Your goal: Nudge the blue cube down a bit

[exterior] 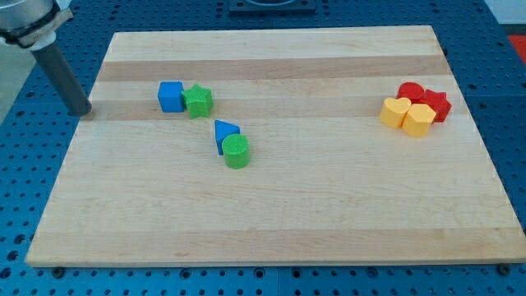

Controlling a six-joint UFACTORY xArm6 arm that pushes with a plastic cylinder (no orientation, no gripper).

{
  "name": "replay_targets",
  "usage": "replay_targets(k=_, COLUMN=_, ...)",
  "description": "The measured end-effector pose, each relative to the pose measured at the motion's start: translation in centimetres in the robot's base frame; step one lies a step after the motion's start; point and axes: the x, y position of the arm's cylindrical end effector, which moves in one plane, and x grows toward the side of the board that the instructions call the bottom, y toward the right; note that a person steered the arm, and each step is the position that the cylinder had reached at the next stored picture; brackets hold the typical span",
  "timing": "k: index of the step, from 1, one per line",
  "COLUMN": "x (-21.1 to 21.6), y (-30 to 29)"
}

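Note:
The blue cube (170, 96) sits on the wooden board (271, 205) at the upper left, touching a green star block (198, 100) on its right. My tip (82, 112) is at the board's left edge, well to the left of the blue cube and slightly lower in the view. The dark rod slants up to the view's top left corner.
A blue triangular block (224, 132) touches a green cylinder (237, 152) below the star. At the right are two yellow blocks (395, 112) (417, 120), a red cylinder (410, 92) and a red star block (436, 104), clustered together. A blue perforated table surrounds the board.

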Motion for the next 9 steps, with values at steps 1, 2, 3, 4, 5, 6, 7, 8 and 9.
replay_targets(k=1, x=-3.3, y=3.8)
replay_targets(k=2, x=-6.8, y=7.8)
replay_targets(k=3, x=-7.1, y=10.6)
replay_targets(k=4, x=-5.9, y=12.2)
replay_targets(k=5, x=-5.8, y=12.7)
replay_targets(k=6, x=-5.4, y=12.7)
replay_targets(k=7, x=-4.5, y=12.7)
replay_targets(k=8, x=-3.9, y=12.7)
replay_targets(k=9, x=-3.5, y=12.7)
